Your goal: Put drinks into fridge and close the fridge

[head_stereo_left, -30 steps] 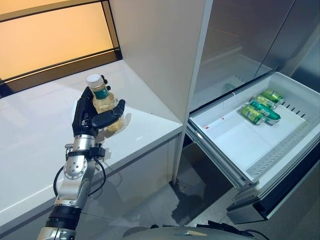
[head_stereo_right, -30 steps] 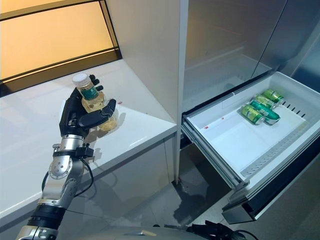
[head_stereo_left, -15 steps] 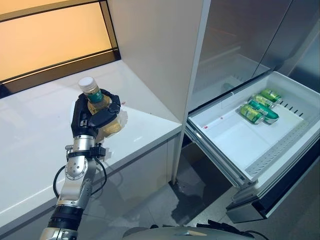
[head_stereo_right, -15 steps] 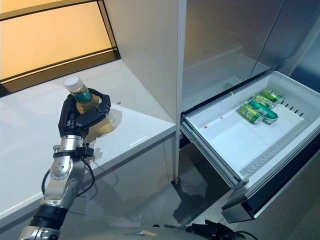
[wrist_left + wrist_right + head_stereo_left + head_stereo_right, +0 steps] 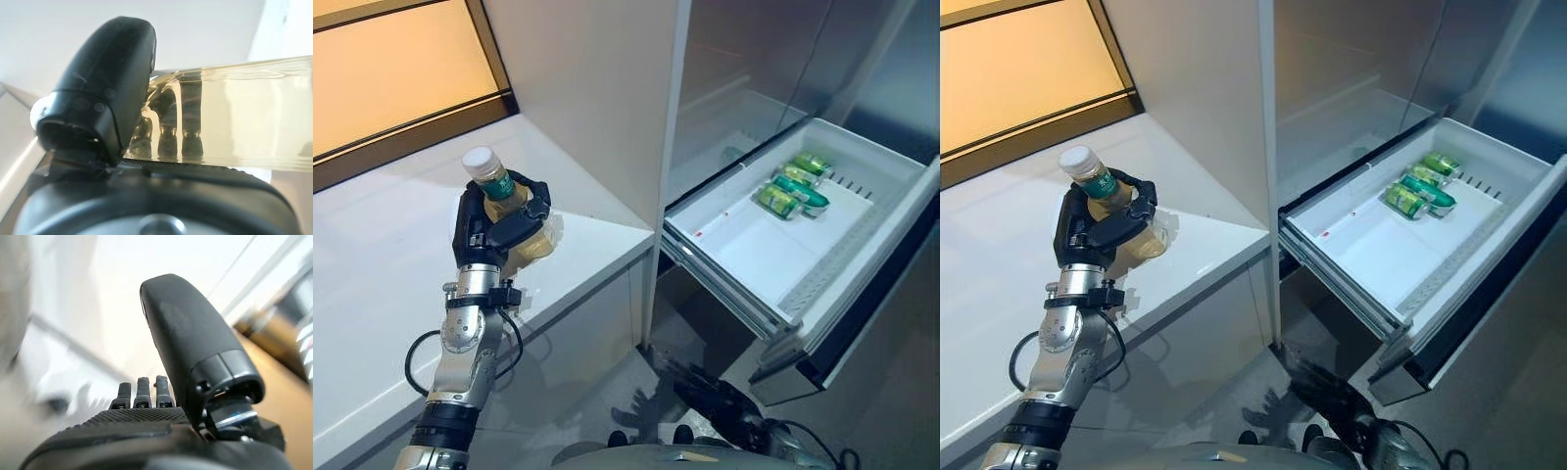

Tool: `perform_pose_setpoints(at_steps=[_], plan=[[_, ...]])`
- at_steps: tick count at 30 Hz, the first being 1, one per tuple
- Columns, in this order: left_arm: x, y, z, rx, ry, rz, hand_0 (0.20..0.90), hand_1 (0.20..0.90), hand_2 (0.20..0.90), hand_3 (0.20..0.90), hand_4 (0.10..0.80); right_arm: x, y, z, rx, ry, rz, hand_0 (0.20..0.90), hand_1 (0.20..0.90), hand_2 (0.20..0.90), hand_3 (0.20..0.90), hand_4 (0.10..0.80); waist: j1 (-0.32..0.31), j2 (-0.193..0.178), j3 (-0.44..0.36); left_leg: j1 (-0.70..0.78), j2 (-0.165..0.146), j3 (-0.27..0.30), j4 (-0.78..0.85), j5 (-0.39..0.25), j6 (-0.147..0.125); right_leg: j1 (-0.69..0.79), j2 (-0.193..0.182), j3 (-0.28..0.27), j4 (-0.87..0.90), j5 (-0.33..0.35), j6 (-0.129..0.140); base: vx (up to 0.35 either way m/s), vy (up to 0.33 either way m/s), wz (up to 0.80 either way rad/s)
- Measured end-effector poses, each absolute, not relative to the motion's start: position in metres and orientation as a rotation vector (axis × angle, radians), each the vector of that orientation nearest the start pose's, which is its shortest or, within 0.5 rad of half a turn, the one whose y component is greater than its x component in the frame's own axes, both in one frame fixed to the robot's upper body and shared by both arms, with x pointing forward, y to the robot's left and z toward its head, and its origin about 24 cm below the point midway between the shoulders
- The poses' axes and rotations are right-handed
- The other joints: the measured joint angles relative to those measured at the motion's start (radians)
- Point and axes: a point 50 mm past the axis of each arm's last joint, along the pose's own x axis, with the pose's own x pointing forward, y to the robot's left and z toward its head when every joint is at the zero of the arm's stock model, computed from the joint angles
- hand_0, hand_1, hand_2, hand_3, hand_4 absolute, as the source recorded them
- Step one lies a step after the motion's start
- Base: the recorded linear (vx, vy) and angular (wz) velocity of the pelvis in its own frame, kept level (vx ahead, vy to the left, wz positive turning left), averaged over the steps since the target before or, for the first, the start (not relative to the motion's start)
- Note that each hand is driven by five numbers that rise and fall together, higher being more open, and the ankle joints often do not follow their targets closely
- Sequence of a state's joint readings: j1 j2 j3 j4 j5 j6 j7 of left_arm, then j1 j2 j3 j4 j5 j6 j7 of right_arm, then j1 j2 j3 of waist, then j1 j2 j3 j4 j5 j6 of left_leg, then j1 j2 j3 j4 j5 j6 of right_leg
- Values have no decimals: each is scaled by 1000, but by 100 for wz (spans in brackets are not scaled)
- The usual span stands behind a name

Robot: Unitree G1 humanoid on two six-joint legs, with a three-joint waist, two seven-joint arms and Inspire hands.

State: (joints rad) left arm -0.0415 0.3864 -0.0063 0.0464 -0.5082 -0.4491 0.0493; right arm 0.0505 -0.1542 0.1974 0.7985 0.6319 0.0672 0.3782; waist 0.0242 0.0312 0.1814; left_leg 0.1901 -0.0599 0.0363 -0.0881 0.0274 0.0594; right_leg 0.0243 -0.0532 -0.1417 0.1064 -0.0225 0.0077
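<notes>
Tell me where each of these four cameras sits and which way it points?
Left eye view: on the head, looking down at the white counter and open fridge drawer; the left robot hand grips a bottle.
Right eye view: beside it, same scene; the right robot hand hangs low.
Left wrist view: on the left wrist, looking along the thumb at the bottle.
Right wrist view: on the right wrist, looking past straight, empty fingers.
Both eye views share the cans.

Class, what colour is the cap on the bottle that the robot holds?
White cap, clearest in the left eye view.
</notes>
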Motion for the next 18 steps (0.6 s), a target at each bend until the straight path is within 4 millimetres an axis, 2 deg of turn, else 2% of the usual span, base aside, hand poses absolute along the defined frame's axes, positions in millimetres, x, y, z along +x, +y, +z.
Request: perform_pose_setpoints(at_steps=[2,6,8,11,16,17,18], plan=[[252,221,97,-147,-446,58,300,300,300,200,100,159,-124,-114,626,779,294,900,900,900,900,800,-8,2,8,11,-1,17,0,-1,1,-2,3,18,1,0,1,-54,42,-22],[251,209,100,-154,-476,3,300,300,300,200,100,164,-105,-93,662,711,396,900,900,900,900,800,-20,-2,13,6,0,50,0,-2,2,-19,7,44,0,-1,10,-57,24,-22],[251,205,101,-157,-481,-17,300,300,300,200,100,166,-104,-87,659,694,417,900,900,900,900,800,-31,-5,16,7,0,58,0,-3,3,-20,10,51,-1,0,11,-48,14,-19],[249,194,104,-159,-504,-101,300,300,300,200,100,173,-110,-68,626,618,470,900,900,900,900,800,-50,-15,21,8,1,79,0,-5,3,-28,16,68,-3,4,16,-58,19,-20],[247,183,106,-160,-520,-207,300,300,300,200,100,192,-125,-22,528,435,565,900,900,900,900,800,-63,-23,26,7,6,110,0,-9,3,-33,28,100,-19,26,22,-66,22,-21],[245,181,107,-170,-525,-241,300,300,300,200,100,198,-127,-2,502,349,611,900,900,900,900,800,-72,-24,27,6,7,116,0,-9,3,-32,29,104,-25,28,24,-59,25,-12],[244,181,107,-181,-526,-259,300,300,300,200,100,201,-129,8,477,304,629,900,900,900,900,800,-76,-24,27,7,7,117,0,-9,3,-31,30,104,-29,28,24,-66,30,-8]])
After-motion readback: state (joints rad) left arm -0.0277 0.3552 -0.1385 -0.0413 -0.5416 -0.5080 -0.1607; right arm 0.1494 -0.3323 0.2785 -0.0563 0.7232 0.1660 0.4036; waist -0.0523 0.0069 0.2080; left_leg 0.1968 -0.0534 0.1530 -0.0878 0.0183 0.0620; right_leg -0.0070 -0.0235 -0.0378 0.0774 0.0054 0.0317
